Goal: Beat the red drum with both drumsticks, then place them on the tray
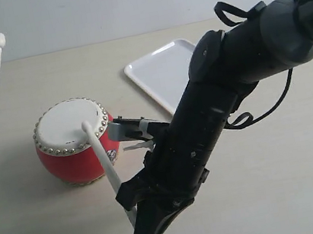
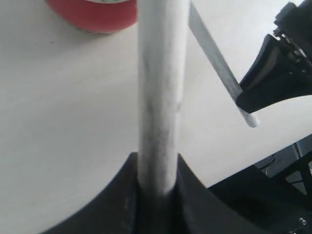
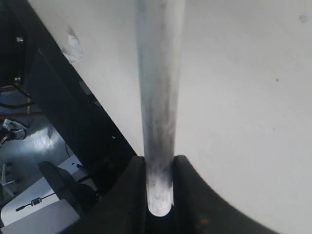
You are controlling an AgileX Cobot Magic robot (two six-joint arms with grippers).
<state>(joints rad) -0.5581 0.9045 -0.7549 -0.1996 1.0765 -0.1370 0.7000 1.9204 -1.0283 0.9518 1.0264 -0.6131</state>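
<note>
Drumsticks (image 1: 103, 156) tight in left gripper (image 2: 156, 161) and right gripper (image 3: 160, 163), one tip over red drum (image 1: 71, 161) edge, tray (image 1: 161, 74) apart.

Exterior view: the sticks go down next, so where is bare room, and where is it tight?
The flat glossy white plastic tray is bare where visible; the right arm hides its near corner. Bare tabletop lies right of that arm. Crowded: in front of the small red barrel drum, to its right, where the right claw holds its pale wooden drumstick.

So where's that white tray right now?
In the exterior view the white tray lies on the table, beyond and to the right of the red drum, its near end hidden behind the right arm.
</note>
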